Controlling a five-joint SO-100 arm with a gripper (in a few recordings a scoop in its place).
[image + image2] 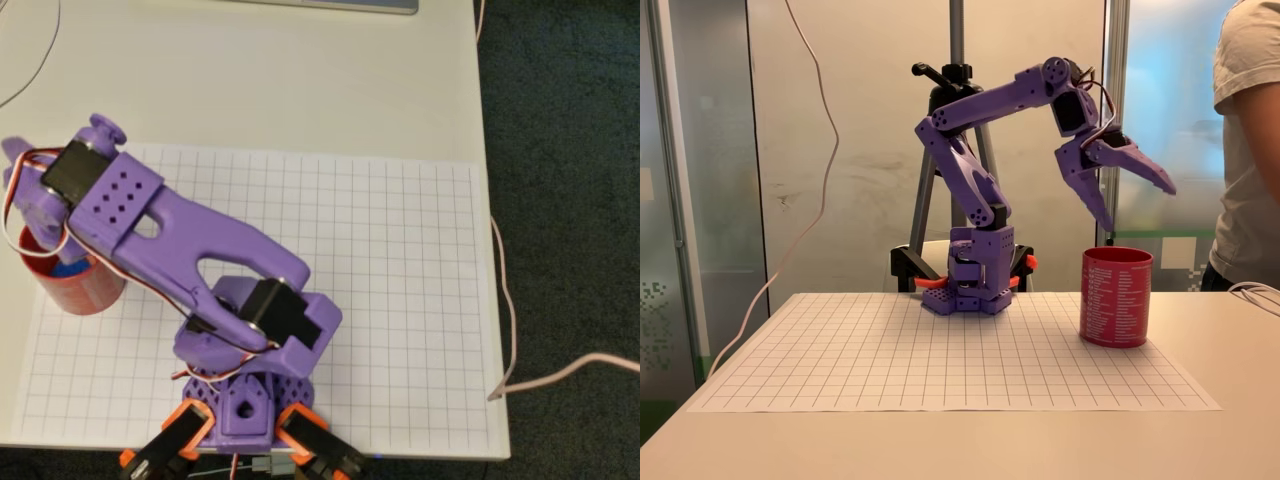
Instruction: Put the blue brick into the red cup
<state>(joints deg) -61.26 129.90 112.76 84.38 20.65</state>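
grid sheet [890, 360]: bare, free to pass | red cup [1116, 297]: obstacle, right edge | gripper [1137, 202]: spread above rim

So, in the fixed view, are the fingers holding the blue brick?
No: the gripper hangs open above the red cup, and nothing sits between its fingers.

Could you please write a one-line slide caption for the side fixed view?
Purple arm's open hand hovers above the red cup on the gridded table.
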